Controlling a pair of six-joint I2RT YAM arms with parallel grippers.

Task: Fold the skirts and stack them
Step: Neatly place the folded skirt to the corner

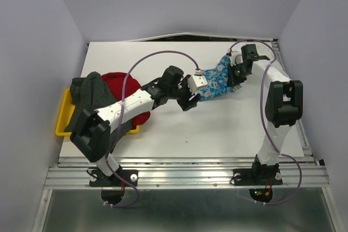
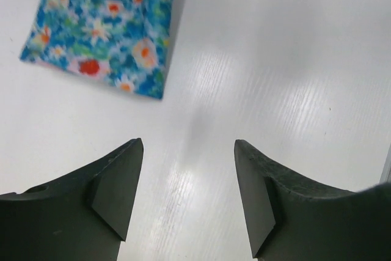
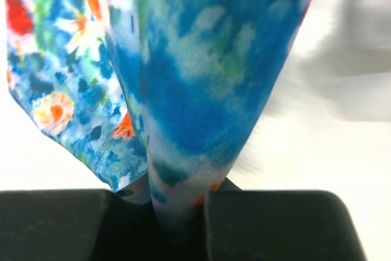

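Note:
The blue flower-print skirt (image 1: 218, 79) lies bunched on the white table at the back centre-right. My right gripper (image 1: 235, 75) is shut on a fold of it (image 3: 183, 120). My left gripper (image 1: 191, 100) is open and empty just left of the skirt's near end; its wrist view shows a corner of the skirt (image 2: 104, 29) beyond the spread fingers (image 2: 119, 181). The plain red skirt (image 1: 122, 88) and the dark grey skirt (image 1: 92, 93) lie heaped on the yellow tray (image 1: 62, 115) at the left. The white skirt is not visible.
The white table (image 1: 217, 129) ends in a metal rail at the near edge. Pale walls close in at both sides and the back. Purple cables loop over both arms.

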